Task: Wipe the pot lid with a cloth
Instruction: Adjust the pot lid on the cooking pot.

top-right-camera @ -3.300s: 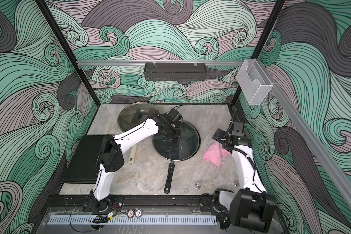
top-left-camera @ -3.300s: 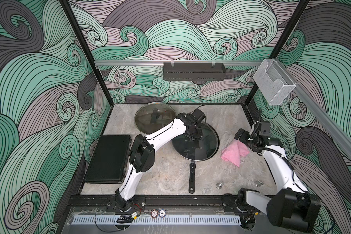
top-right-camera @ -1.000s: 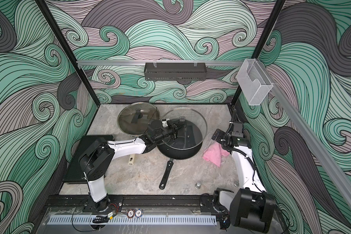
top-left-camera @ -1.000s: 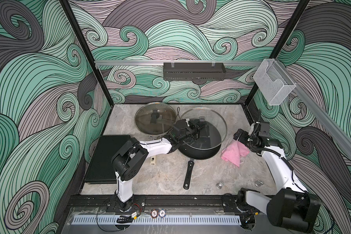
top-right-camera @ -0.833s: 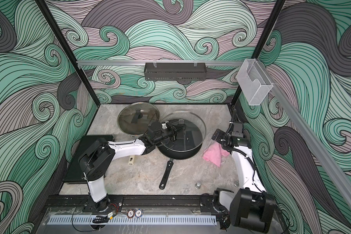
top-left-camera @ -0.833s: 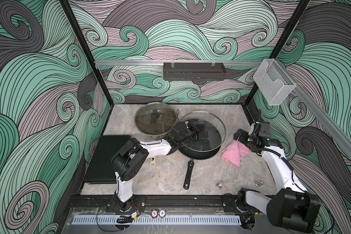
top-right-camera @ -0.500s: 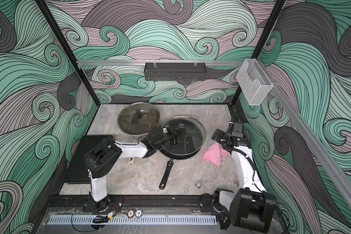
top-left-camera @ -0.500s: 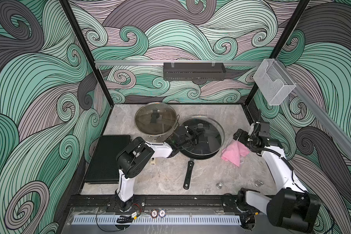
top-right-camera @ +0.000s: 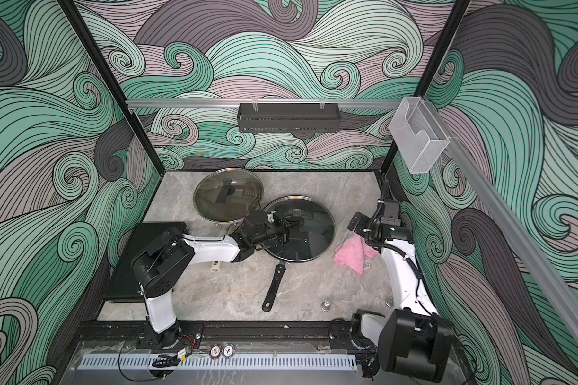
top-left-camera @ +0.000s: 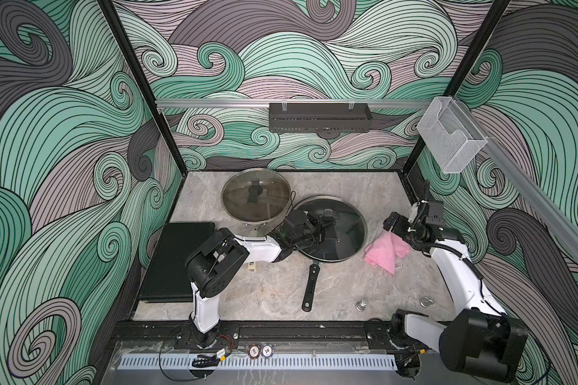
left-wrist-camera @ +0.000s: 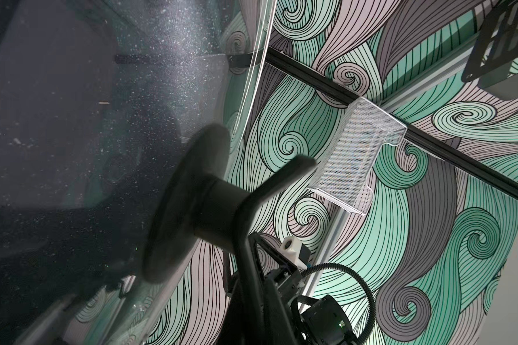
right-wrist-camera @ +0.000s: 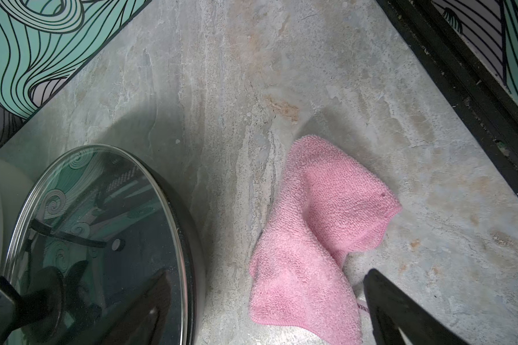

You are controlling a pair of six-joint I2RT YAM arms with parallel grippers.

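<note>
Round glass pot lid [top-left-camera: 344, 233]: down it comes! Tipped up high a second ago, it now lies low over the black frying pan [top-left-camera: 309, 286]; fully seated or not, I cannot tell.
Left gripper [top-left-camera: 326, 216]: jaws pressed together on the round glass pot lid's black knob [left-wrist-camera: 210, 194], arm stretched low across the grey marbled tabletop [top-left-camera: 347, 290].
Pink terry cloth [top-left-camera: 384, 251]: crumpled on the tabletop just beside the pan, on its right-arm side, and nothing touches it.
Right gripper [top-left-camera: 391, 226]: hovering above the cloth's far edge, jaws spread wide and holding nothing; two dark fingers show in the right wrist view.
Second glass lid [top-left-camera: 256, 200]: sitting on a steel pot behind the pan, toward the back wall.
Flat black tray [top-left-camera: 177, 260]: at the tabletop's left edge.
</note>
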